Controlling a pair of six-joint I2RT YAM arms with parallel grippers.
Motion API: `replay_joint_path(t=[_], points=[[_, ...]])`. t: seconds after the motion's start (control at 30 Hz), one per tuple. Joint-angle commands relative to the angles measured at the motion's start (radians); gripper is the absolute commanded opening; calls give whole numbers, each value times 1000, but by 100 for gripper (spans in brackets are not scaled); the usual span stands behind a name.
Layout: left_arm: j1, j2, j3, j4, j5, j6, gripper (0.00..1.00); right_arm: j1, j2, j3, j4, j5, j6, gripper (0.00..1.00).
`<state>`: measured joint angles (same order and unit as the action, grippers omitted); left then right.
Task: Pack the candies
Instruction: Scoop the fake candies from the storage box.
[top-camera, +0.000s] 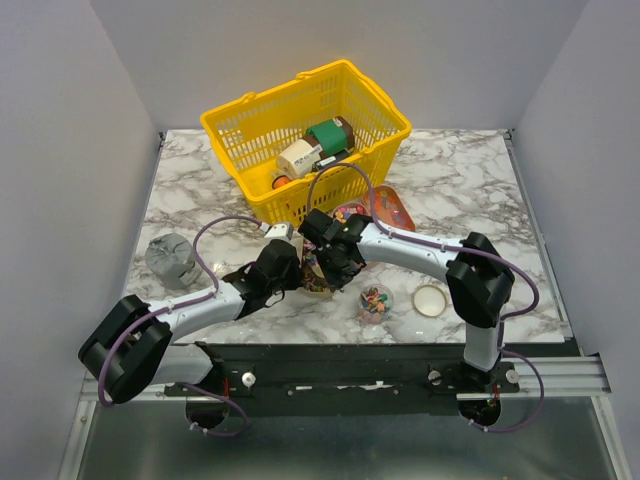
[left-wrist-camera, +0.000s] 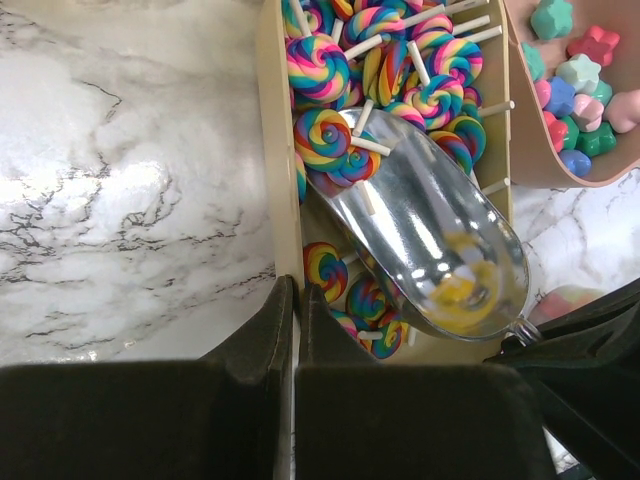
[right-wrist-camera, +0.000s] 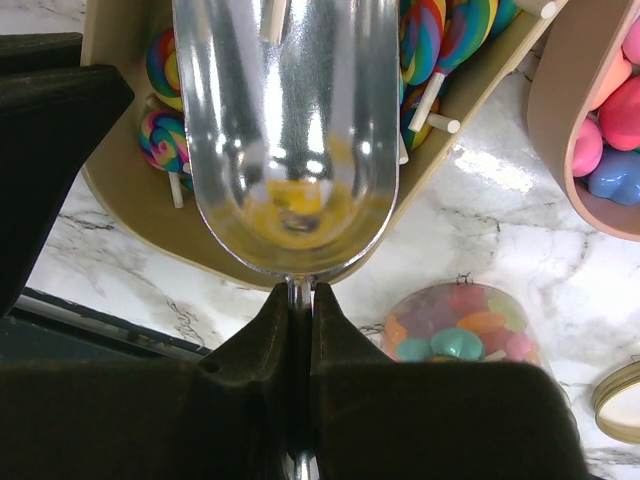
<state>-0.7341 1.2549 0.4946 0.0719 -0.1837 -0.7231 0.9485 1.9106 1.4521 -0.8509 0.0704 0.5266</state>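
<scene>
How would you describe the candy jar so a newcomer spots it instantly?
From the yellow basket at the back of the marble table, come toward the arms' bases. Right of the beige lollipop tray, beside a loose round lid, sits a small jar. It alone is clear, showing mixed candies through its wall.

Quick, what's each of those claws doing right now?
Left gripper: closed on the wall of the lollipop tray.
Right gripper: closed on the handle of the metal scoop.
</scene>
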Motion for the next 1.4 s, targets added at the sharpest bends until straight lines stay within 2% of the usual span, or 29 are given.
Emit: replay_joint_path(t=[0.0,0.23,0.53,0.63,0.8,0.93,1.03,1.37], points=[[-13,-9,-22,9,85,-15,0,-22,119,-49,231,233,46,1],[-14,-8,-24,19,89,-13,0,-20,87,-27,296,108,38,1],[-14,-11,-27,19,75,-15,0,-63,114,151,138,10,141,1],[-13,-11,-25,16,69,-13,0,-74,117,169,131,-1,157,1],[-13,-12,-24,14,67,-9,0,-80,111,128,150,71,145,1],[-14,-11,-16,8,59,-6,0,-77,33,-27,329,218,54,1],[-13,-6,-10,-1,49,-4,0,-77,7,-94,390,275,-8,1],[-13,-6,16,-18,20,1,0,-36,16,-148,512,292,-181,1]])
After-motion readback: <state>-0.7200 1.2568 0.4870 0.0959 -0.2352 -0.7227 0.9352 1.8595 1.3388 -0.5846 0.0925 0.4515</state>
